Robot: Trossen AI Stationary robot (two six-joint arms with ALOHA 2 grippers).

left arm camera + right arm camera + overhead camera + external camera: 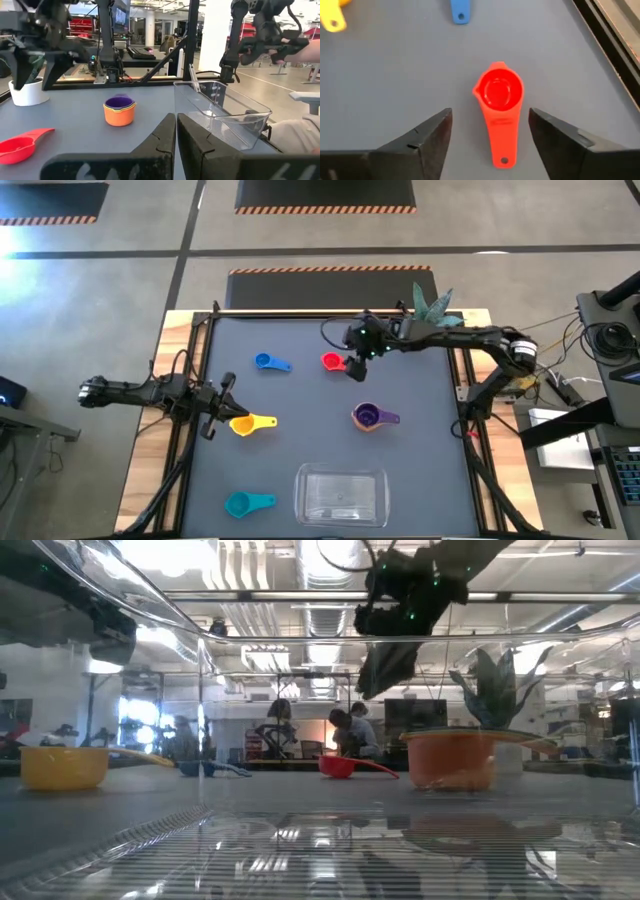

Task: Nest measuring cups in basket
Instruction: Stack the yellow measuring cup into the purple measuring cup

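Right tool above the red cup

Right tool (490, 137), fingers apart, hangs over the red cup (497, 95) lying on the table (395, 75); its handle sits between them. Left tool (176, 140) fingers together.

The right arm reaches across from its side with the right end effector (490, 135) pointed downward, fingers spread wide apart, while the left arm is extended level, the left end effector (176, 131) fingers pressed together.
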